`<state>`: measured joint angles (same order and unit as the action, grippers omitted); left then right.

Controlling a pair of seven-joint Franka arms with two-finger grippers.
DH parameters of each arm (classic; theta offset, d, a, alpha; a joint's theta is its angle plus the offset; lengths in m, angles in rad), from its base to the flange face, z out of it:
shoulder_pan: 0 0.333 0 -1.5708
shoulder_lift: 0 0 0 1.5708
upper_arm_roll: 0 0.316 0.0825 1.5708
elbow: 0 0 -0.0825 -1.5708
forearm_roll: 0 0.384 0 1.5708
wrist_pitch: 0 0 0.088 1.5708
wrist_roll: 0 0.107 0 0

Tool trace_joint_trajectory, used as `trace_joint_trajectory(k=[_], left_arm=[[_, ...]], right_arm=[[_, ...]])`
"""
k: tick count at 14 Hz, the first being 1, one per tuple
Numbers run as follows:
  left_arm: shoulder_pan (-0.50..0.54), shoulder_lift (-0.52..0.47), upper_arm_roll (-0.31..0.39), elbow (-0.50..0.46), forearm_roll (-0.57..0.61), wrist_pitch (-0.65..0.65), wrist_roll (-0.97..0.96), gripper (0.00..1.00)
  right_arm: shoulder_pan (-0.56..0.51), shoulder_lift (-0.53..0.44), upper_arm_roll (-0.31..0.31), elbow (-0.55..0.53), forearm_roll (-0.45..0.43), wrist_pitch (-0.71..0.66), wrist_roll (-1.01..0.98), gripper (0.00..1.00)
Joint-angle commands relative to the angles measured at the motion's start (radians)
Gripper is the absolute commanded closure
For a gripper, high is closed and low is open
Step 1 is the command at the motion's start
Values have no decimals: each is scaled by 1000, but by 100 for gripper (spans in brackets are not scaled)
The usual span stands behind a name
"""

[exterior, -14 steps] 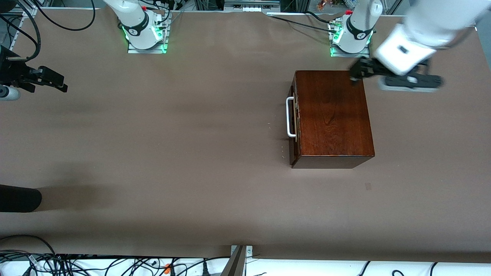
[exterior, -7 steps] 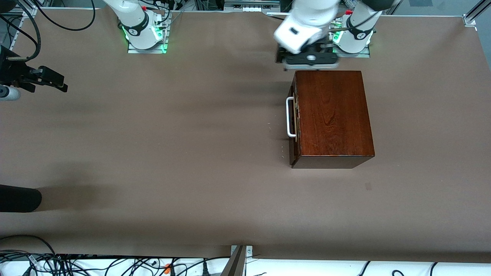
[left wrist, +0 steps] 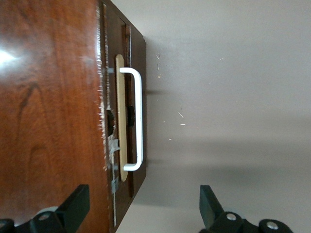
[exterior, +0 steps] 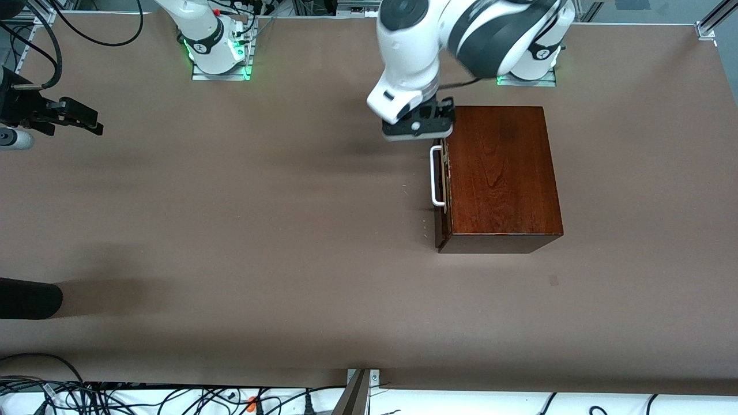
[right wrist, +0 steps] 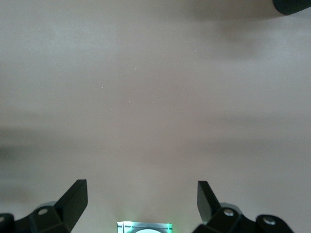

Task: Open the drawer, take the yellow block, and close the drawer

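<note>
One dark-wood box (exterior: 500, 176) is sitting on the brown table (exterior: 230, 230) toward the left arm's end, with its single drawer (exterior: 443, 190) lying shut, flush in the box. One white bar handle (exterior: 436, 176) is projecting from the drawer front toward the right arm's end of the table. The left gripper (exterior: 419, 123) is hanging over the box corner farthest from the front camera, just above the handle's end; the left wrist view is showing its fingers (left wrist: 74, 206) spread wide with nothing between them, one over the box top and the other over bare table, a detail the front view is not giving. That wrist view is also showing pale tape strips on the drawer front. The right gripper (exterior: 81, 120) is waiting over the table edge at the right arm's end; the right wrist view is showing its fingers (right wrist: 73, 199) wide apart above bare table. The yellow block is not showing in any view. No legible writing is appearing.
</note>
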<state>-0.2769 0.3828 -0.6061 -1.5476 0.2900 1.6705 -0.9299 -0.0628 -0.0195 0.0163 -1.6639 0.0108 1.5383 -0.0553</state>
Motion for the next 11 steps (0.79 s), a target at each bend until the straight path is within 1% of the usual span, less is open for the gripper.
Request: trace_joint_trajectory(k=[1, 4, 8, 11], left_arm=[[-22, 63, 0, 11, 63, 26, -41, 0], [-22, 102, 0, -26, 107, 81, -63, 0], [-22, 166, 2, -26, 187, 84, -63, 0], [-22, 197, 5, -28, 208, 86, -55, 0]], right_arm=[[-12, 10, 5, 26, 3, -23, -11, 0], [-12, 10, 5, 26, 3, -21, -11, 0], [-14, 10, 4, 26, 3, -23, -11, 0], [-14, 10, 4, 26, 3, -21, -11, 0]])
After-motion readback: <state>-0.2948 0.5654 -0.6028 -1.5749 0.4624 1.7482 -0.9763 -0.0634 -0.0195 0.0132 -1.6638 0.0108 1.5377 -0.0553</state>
